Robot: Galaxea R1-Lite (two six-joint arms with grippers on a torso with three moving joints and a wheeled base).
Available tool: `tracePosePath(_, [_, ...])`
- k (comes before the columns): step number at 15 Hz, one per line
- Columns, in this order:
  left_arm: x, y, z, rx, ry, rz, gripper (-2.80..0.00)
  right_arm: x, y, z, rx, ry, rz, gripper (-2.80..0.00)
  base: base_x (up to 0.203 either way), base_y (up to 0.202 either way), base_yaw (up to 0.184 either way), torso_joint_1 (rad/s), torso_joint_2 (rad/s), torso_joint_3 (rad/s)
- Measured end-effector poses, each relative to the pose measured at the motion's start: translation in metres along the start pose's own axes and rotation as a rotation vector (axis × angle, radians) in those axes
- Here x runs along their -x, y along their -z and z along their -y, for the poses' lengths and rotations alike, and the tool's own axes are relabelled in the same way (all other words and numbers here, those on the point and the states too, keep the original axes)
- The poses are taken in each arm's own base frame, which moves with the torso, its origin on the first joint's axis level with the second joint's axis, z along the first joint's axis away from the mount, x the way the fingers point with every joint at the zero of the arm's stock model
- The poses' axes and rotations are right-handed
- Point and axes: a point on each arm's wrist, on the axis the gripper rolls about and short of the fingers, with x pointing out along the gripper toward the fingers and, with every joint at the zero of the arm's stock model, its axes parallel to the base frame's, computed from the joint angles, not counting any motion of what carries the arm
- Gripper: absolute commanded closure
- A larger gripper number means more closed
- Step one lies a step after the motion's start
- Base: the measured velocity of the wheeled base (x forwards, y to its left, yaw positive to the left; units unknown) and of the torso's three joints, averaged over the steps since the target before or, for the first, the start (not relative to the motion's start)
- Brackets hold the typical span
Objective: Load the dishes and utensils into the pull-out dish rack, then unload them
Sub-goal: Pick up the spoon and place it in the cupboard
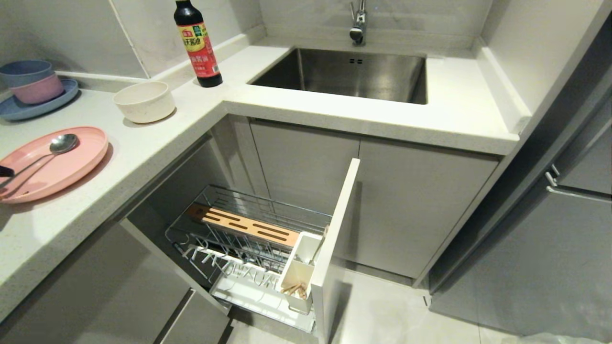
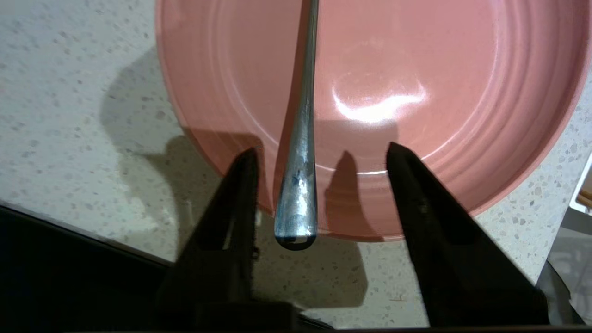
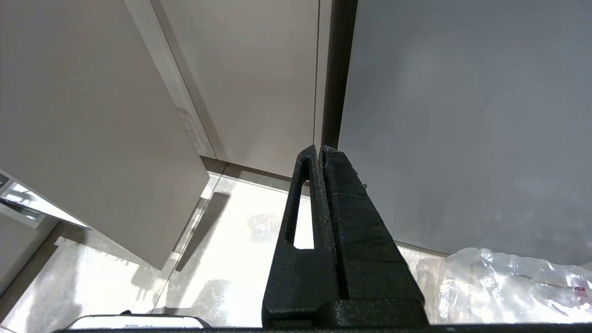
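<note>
Left claw: my left claw (image 2: pixel 319 152) sits low over the near rim of the pink plate, its two black fingers (image 2: pixel 240 185) spread apart, pinching nothing.
Spoon: the silver spoon (image 1: pixel 50 150) lies across the pink plate (image 1: pixel 71 167); the end of its handle juts just past the plate's rim and lies between my spread fingers, closer to one of them, and I cannot tell whether it brushes that one.
Plate: flat on the speckled white tabletop (image 1: pixel 158 138), near its front edge, on my left side.
Bowl: the small cream-white bowl (image 1: pixel 144 101) stands upright on the tabletop, behind the plate and apart from it, near the soy sauce bottle (image 1: pixel 197 44).
Chopsticks: the wooden chopsticks (image 1: pixel 294 288) stand in the white utensil cup (image 1: pixel 300 267) of the rack.
Dish rack: the chrome pull-out dish rack (image 1: pixel 248 239) is drawn out below the tabletop, with its slotted wooden strip (image 1: pixel 244 225) on top and a white drip tray underneath; no dish shows in it.
Right claw: my right claw (image 3: pixel 320 152) hangs low beside the grey cabinet fronts, above the pale floor (image 3: pixel 222 259), fingers pressed together on nothing.
Other dishes: stacked blue and pink bowls (image 1: pixel 31 81) stand on a blue plate at the far left of the tabletop.
</note>
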Motion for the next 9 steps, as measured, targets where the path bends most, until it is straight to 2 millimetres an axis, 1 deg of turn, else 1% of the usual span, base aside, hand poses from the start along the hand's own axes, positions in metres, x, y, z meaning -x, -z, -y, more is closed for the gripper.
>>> tracePosePath(2, [-0.007,0.003,-0.001,0.005,0.011,-0.015,-2.8,0.0,0.0,0.0,0.0,0.0,0.0,0.0,0.0,0.0,0.0,0.0,0.0,0.0])
tracePosePath(6, [-0.025,0.003,-0.006,-0.032,0.002,0.029,-2.8,0.0,0.0,0.0,0.0,0.0,0.0,0.0,0.0,0.0,0.0,0.0,0.0,0.0])
tracePosePath(9, [-0.029,0.004,-0.004,-0.033,0.016,0.022,-2.8,0.0,0.0,0.0,0.0,0.0,-0.001,0.0,0.0,0.0,0.0,0.0,0.0,0.0])
